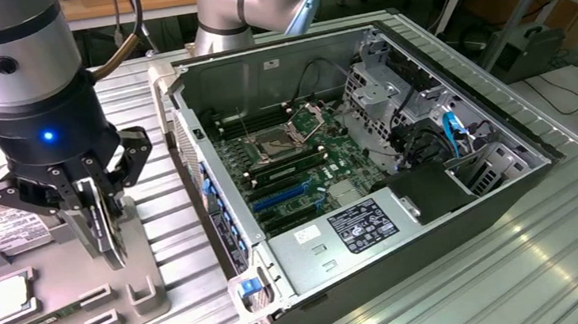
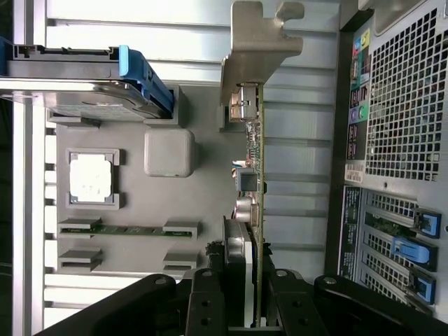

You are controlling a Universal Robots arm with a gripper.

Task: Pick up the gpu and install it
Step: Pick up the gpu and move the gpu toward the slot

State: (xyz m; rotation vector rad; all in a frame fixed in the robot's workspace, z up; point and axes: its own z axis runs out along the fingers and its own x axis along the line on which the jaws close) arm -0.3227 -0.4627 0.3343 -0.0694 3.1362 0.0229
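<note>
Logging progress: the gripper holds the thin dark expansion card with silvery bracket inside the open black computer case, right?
No: the exterior view shows the gripper holding the thin dark expansion card at the grey parts tray, outside the computer case.

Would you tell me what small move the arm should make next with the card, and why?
Probably a straight lift. The pincer is shut on the gpu, which stands on edge low over the grey tray, so raising it first should clear the tray's holders before any move toward the open computer case.
</note>
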